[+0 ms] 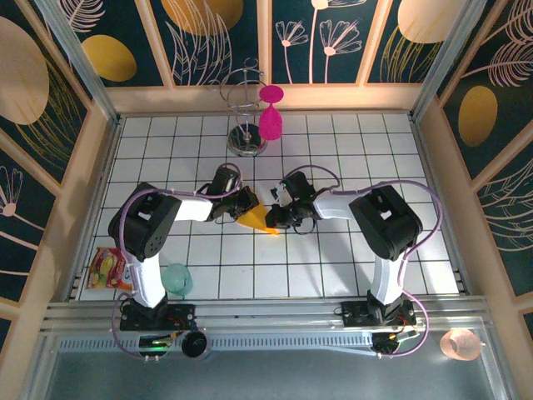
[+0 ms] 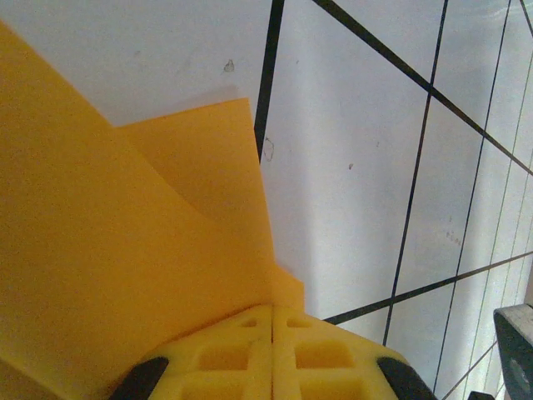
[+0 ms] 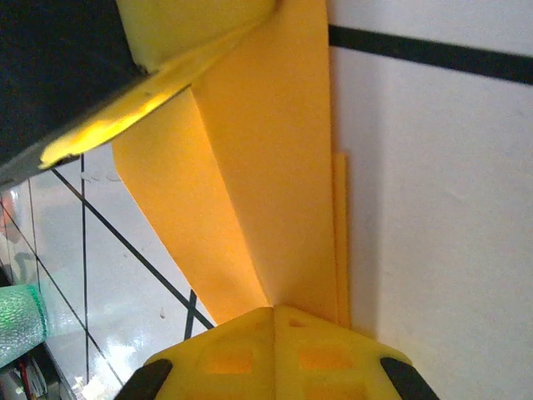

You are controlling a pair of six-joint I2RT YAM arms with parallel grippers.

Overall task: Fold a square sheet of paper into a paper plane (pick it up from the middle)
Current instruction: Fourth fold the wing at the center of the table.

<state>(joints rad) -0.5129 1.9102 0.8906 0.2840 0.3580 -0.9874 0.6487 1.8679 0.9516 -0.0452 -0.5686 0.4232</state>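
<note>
The square sheet of paper is orange-yellow and folded into a pointed wedge, held just above the tiled table between both arms. My left gripper is shut on its left end. In the left wrist view the paper spreads out from the closed left gripper in overlapping layers. My right gripper is shut on the right end. In the right wrist view the creased paper runs up from the closed right gripper to the left gripper's yellow fingers.
A magenta goblet hangs on a wire stand at the back. A snack packet and a green cup lie near the left arm's base. The green cup also appears in the right wrist view. Wooden walls border the table.
</note>
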